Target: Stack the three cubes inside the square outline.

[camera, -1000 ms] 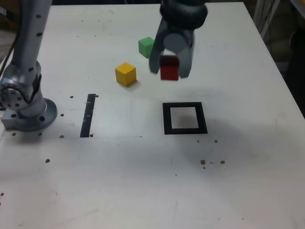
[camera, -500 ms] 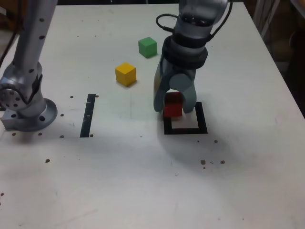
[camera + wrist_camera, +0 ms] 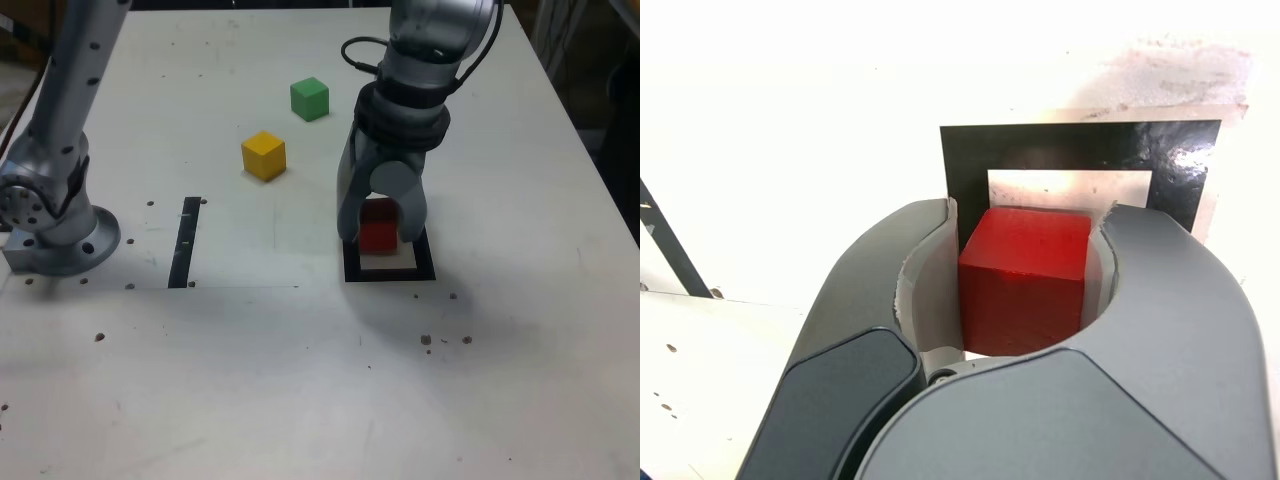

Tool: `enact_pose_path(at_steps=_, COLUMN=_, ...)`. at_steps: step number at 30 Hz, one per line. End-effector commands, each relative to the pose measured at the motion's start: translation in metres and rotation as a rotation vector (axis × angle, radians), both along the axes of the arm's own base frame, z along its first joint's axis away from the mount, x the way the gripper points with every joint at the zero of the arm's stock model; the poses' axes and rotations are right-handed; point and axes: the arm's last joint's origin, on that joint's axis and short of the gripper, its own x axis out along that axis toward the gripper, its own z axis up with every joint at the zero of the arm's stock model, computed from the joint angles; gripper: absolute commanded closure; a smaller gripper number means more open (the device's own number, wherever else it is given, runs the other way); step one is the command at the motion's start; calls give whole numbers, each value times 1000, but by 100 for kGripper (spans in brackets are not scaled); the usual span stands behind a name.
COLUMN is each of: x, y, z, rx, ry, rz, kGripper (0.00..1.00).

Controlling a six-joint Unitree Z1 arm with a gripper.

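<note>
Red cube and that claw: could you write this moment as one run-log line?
gripper: shut on red cube | place: over square outline | yellow cube, green cube: loose on table | stack: not started

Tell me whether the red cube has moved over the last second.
Yes. The small red cube, clamped in the pincer, travelled from beside the green cube down over the black square outline.

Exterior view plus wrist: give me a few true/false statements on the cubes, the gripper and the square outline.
1. The gripper is shut on the red cube. True.
2. The yellow cube sits inside the square outline. False: it lies apart on the table, toward the exterior view's left.
3. The green cube is stacked on the yellow cube. False: both rest separately on the table.
4. The red cube is over the square outline. True.
5. The black strip lies to the exterior view's left of the outline. True.
</note>
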Motion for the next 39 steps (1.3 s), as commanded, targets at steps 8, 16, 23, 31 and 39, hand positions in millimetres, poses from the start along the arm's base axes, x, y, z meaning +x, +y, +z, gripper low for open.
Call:
enact_pose_path(at_steps=8, x=6, y=-6, z=-8, rx=-5, ry=13, rz=-15, kGripper=44)
enact_pose_path(at_steps=16, x=4, y=-6, z=-6, rx=13, ry=11, rz=-23, kGripper=2)
enact_pose_path(at_steps=23, x=-10, y=-8, z=23, rx=53, ry=-39, rz=-32, kGripper=1)
enact_pose_path(at_steps=31, x=-37, y=-4, z=64, rx=86, ry=-51, rz=-40, kGripper=1)
enact_pose_path(at_steps=39, x=-79, y=23, z=89, rx=81, ry=-52, rz=-54, kGripper=1)
